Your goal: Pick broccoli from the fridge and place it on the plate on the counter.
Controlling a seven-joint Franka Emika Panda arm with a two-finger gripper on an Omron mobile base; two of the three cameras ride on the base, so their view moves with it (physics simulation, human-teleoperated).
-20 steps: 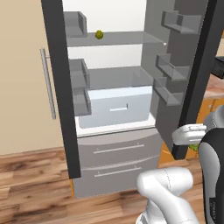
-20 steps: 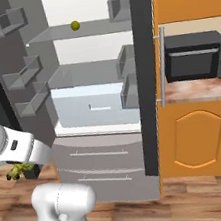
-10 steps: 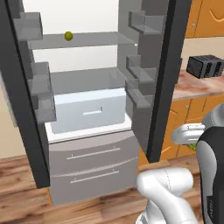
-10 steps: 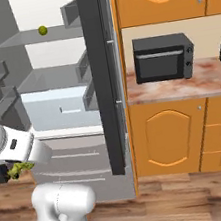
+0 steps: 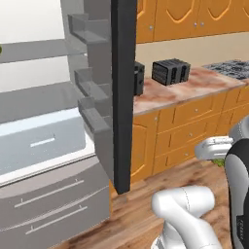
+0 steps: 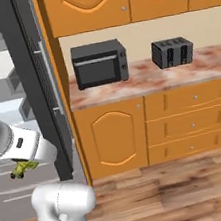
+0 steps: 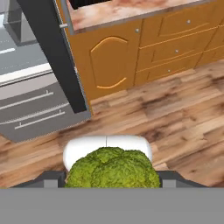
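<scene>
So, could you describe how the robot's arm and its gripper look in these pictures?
The arm is glossy white, built of rounded tubular links; the upper segment carries a dark grey band. A small dark rectangular marking sits on the white wrist. The gripper is a white block. No cables visible.

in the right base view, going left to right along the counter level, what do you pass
broccoli held low by the arm → dark fridge door edge → black microwave → black toaster, both standing on the counter

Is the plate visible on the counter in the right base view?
No, the counter there carries a black microwave and a toaster, no plate.
</scene>
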